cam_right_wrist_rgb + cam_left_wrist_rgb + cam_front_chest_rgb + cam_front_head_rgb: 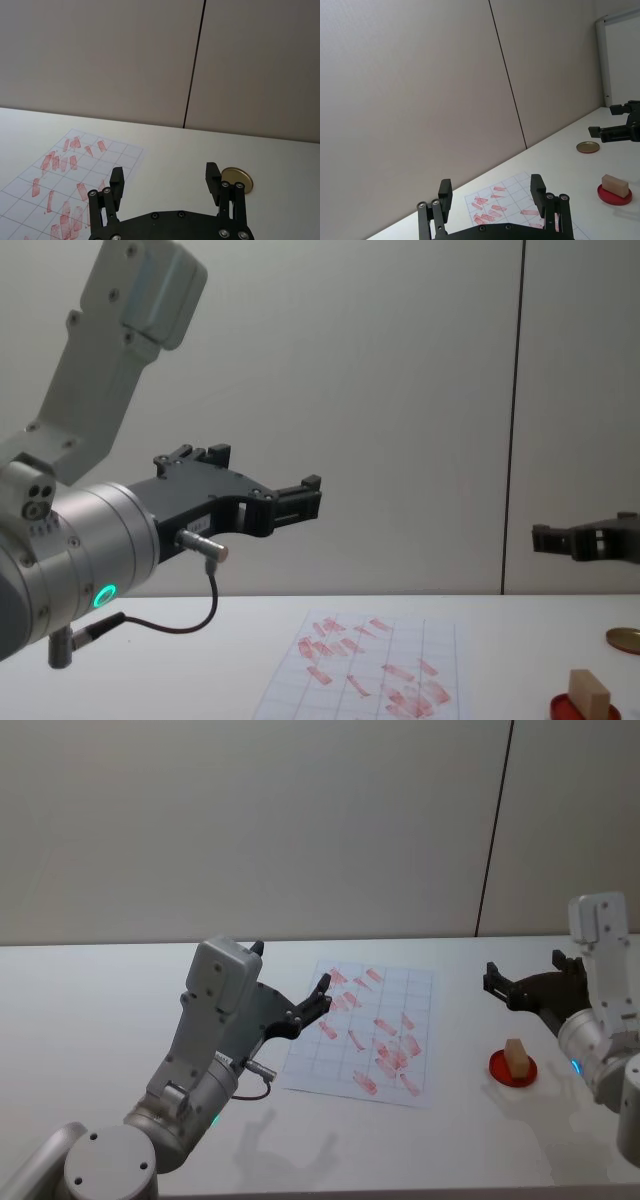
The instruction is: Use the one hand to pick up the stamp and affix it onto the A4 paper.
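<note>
The A4 paper [366, 1034] lies flat on the white table [100, 1020], roughly centred before the robot, its faint grid carrying many scattered red rectangular marks. The left gripper [318, 997] is held raised above the table at the paper's left edge, jaws released and spread apart with nothing between them; in the left wrist view its two fingers [445, 191] frame the marked paper below. The right gripper [497, 982] is held raised above the table well to the right of the paper, jaws likewise released and empty. A flat red round disc [512, 1070] rests on the table to the right of the paper, near the right arm. A gold round disc [237, 180] lies on the table farther back, seen just beyond the right gripper's fingers. The stamp [516, 1058], a small light-tan wooden block, stands upright on the red disc, touched by neither gripper and apart from the paper.
</note>
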Tool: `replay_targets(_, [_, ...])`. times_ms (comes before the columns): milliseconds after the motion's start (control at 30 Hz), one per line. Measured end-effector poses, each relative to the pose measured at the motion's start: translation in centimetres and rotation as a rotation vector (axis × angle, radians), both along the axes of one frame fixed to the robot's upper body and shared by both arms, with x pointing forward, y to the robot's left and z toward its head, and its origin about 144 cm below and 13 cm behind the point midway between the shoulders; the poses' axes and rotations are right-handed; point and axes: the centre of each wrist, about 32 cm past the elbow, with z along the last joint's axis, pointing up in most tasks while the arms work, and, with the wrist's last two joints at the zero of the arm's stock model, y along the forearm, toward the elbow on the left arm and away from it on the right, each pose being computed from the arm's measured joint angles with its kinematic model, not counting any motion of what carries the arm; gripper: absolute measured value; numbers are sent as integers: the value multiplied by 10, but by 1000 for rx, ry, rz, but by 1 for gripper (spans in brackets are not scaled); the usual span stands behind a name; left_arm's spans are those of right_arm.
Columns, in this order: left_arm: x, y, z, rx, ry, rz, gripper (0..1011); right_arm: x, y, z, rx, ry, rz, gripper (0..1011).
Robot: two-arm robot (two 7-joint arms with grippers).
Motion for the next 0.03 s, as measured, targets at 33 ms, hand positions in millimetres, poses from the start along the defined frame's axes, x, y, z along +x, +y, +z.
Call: replay_targets(33, [0,0,0,0,0,0,993,0,0,0,0,-2,1,1001])
